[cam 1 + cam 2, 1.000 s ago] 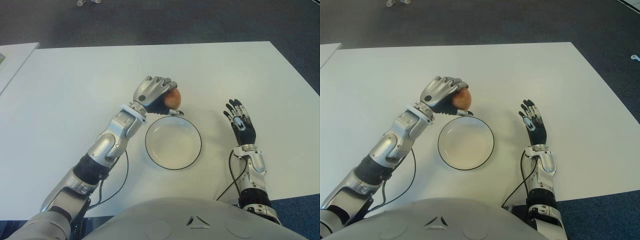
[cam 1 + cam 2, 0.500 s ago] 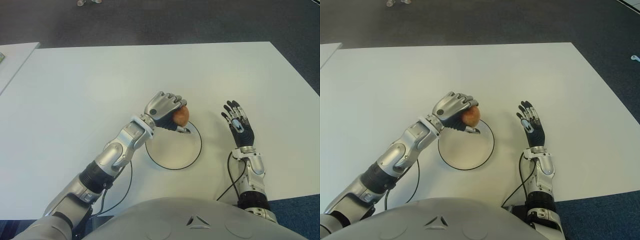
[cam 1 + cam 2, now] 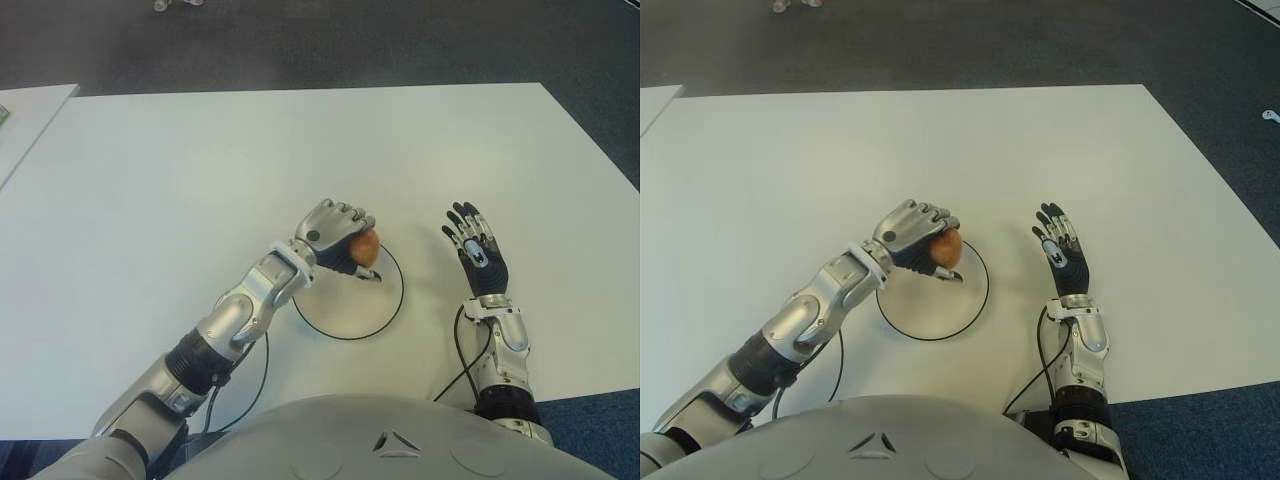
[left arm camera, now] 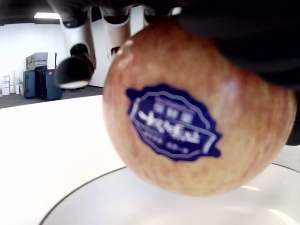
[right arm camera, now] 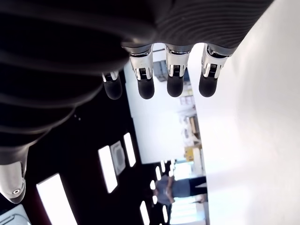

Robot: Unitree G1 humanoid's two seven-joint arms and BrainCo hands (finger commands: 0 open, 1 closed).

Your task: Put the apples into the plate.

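Holding 1 apple (image 3: 364, 246) in the curled left hand (image 3: 335, 233), just above the far part of the plate (image 3: 385, 316); not yet released, judging placement nearly done. Showing mottled red-yellow skin with a blue sticker; round white plate, thin dark rim, matte white table (image 3: 150, 180). Idling right of plate: right hand (image 3: 478, 255), fingers spread.
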